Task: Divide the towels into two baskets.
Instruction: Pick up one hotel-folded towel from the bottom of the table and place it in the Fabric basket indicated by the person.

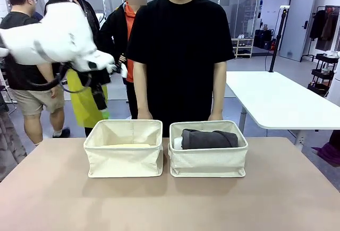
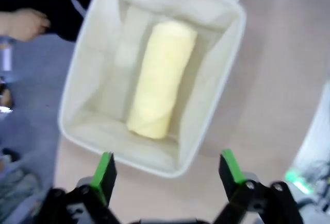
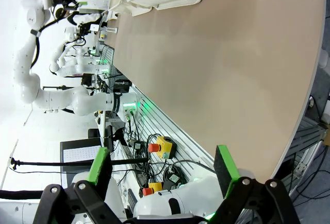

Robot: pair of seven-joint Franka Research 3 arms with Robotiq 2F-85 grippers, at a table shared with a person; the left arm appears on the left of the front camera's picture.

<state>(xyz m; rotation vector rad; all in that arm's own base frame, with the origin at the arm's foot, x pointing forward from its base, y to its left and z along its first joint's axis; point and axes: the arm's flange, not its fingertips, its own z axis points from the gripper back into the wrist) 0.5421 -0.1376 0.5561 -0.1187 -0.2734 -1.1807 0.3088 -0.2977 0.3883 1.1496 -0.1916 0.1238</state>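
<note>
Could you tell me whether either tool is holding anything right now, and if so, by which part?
Nothing is held. The left tool hangs open above the basket with the yellow towel lying in it; the right tool is open over bare table.

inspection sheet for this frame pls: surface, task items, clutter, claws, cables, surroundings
Surface: tan table, bare around the baskets.
Job's things: left basket holds a pale yellow towel; right basket holds a dark grey towel and a white one.
Clutter: nothing seen.
Claws: left claw open above the left basket; right claw open, empty.
Cables: black cable on left arm.
Surroundings: person behind the baskets; white table beyond.
</note>
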